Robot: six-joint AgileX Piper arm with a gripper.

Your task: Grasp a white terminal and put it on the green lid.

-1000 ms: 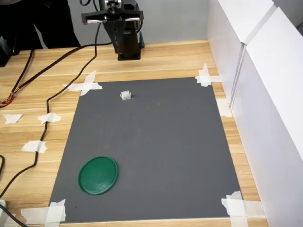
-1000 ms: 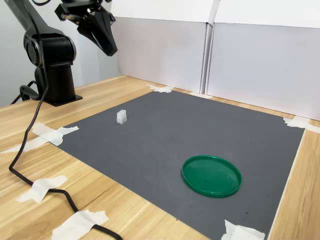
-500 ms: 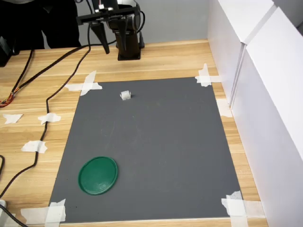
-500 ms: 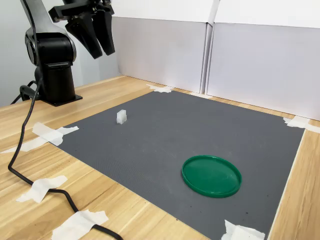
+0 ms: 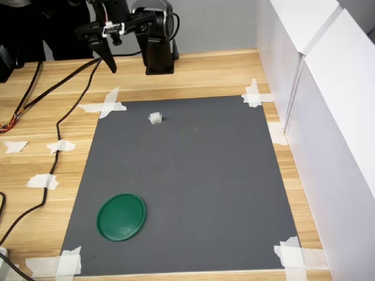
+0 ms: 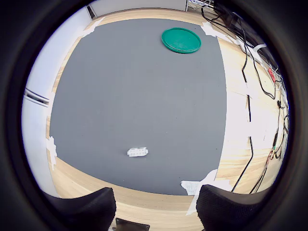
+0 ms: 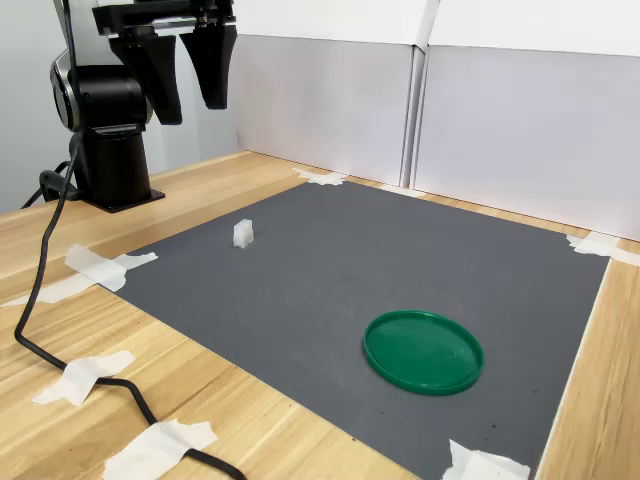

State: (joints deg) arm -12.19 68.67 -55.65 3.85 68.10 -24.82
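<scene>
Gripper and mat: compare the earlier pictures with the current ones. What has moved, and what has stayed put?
The gripper has swung toward the first exterior view's left and its fingers have spread apart, now open and pointing down. It has taken hold of nothing. The terminal and the lid lie on the mat where they were.

A: How many small white blocks?
B: One white terminal on one grey mat.
A: Green discs?
B: One green lid.
A: And grippers?
B: One gripper, with two fingers.
A: Cables?
B: One black cable across the table in the second exterior view.
</scene>
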